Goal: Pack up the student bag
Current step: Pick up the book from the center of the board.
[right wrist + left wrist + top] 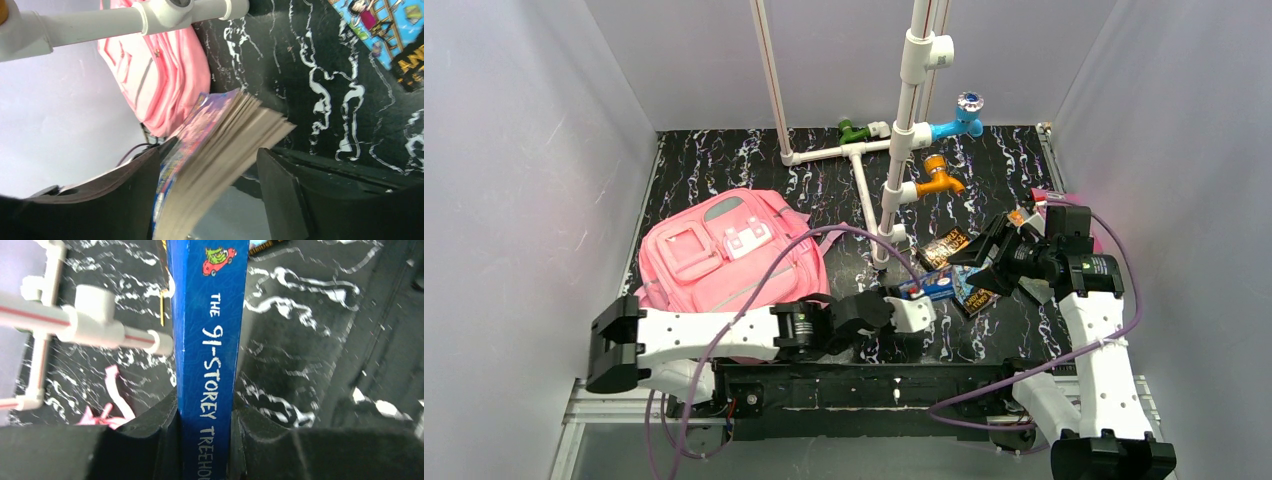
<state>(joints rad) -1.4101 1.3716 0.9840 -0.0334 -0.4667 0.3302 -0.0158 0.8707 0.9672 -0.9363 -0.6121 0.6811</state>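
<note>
The pink student bag (724, 250) lies flat at the left of the black marbled table and shows again in the right wrist view (160, 75). A blue paperback, "The 91-Storey Treehouse" (210, 340), is clamped at its spine by my left gripper (205, 412). From above, that book (939, 286) hangs near the table's middle between my left gripper (919, 305) and my right gripper (979, 262). My right gripper (210, 185) is open around the book's blurred page edge (220, 145), which leans on one finger and stands clear of the other.
A white pipe frame (894, 150) with green, blue and orange taps rises at the back centre, close to both grippers. Other books lie at the right: a dark one (944, 247), another (974, 297) under the right arm. A pink strap (112, 400) trails on the table.
</note>
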